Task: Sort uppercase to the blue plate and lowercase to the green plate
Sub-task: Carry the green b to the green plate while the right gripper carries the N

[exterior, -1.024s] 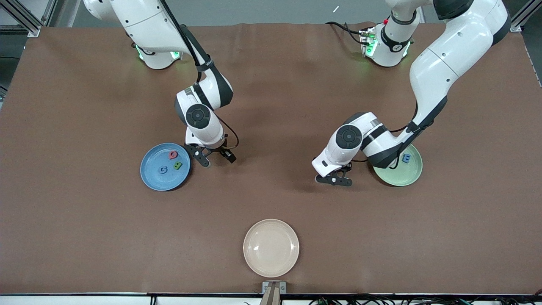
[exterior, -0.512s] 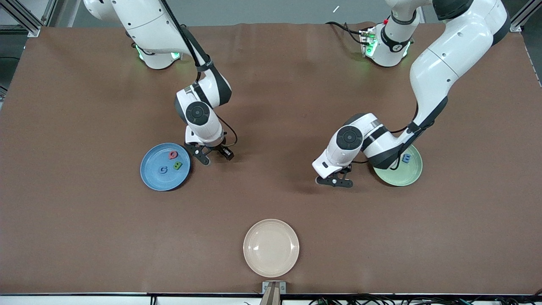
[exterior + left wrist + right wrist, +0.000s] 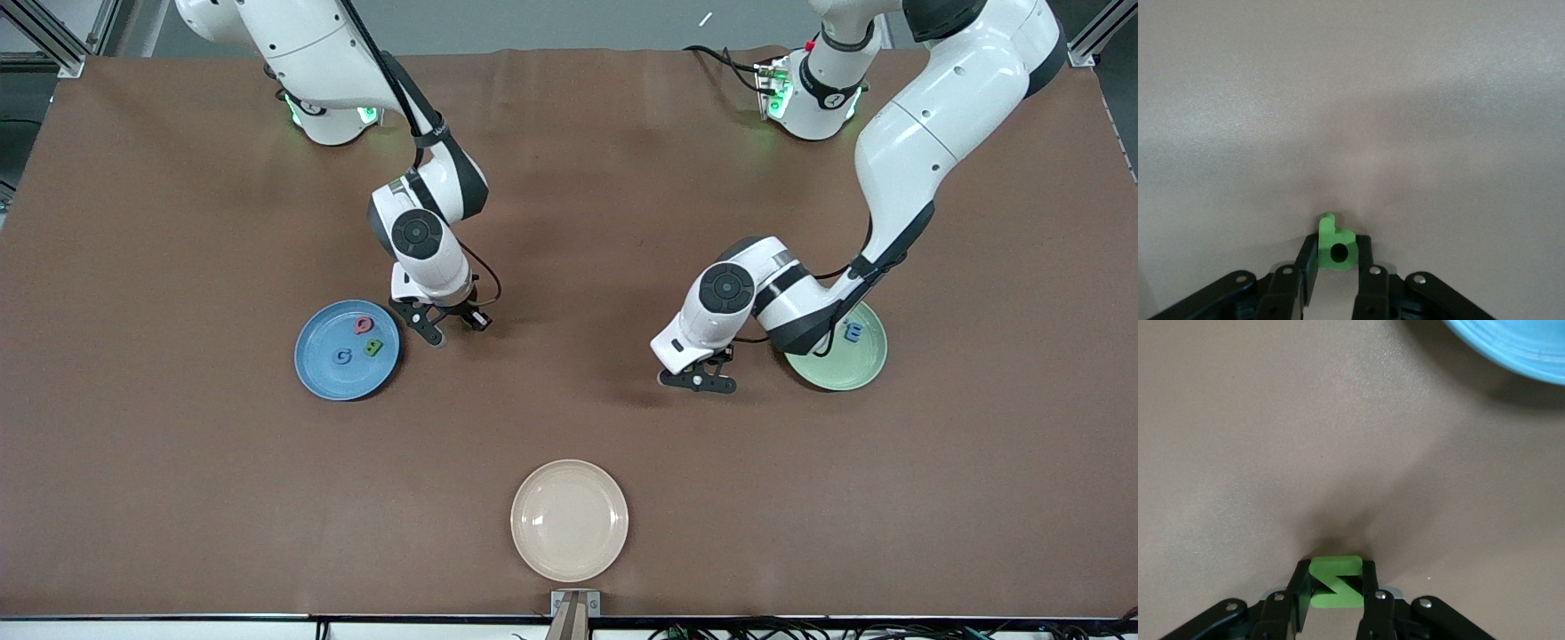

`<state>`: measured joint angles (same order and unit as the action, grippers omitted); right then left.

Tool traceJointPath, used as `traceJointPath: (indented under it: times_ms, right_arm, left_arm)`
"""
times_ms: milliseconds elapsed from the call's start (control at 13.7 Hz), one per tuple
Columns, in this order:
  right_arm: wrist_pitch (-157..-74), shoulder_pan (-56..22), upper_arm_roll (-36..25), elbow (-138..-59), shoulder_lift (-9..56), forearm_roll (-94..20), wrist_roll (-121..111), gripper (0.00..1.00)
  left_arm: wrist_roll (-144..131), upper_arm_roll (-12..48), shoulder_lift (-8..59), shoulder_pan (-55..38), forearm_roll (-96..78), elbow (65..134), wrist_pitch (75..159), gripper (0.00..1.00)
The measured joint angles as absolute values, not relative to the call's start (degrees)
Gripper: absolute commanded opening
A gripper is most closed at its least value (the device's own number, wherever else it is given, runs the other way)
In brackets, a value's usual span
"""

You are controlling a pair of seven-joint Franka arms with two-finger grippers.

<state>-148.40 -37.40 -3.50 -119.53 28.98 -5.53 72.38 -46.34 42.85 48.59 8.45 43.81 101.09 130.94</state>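
Pinching a green N (image 3: 1335, 590) just beside the blue plate (image 3: 322, 373), the right hand (image 3: 1335, 597) leaves its lower part visible. The left hand (image 3: 1336, 267), beside the green plate (image 3: 858, 369), clamps an upright green b-like letter (image 3: 1336, 250), stem tip protruding.

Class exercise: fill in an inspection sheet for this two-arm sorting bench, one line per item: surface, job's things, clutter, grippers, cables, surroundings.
Surface: brown table.
Job's things: blue plate holds red, green and blue letters; green plate shows one blue letter.
Clutter: cream plate, nearest the front camera.
Grippers: right gripper shut on green N beside the blue plate; left gripper shut on green b-like letter beside the green plate.
Cables: bundle by the left arm's base.
Surroundings: metal frame.
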Motion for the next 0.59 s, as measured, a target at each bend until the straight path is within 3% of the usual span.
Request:
traceJointPath:
  times_ms: [366,585]
  right_arm:
    - [-139.16,-33.99,-4.74,-118.79,25.57,-5.53,64.92,0.00]
    - [-133.22,-26.99,-4.99,-118.76,21.18,-5.53,54.08,0.00]
  left_arm:
    - [-46.33,42.27,48.45,9.21,43.72,100.21,130.72,0.05]
    - [-44.45,48.65,48.02,16.50,43.72,100.23,126.09,0.06]
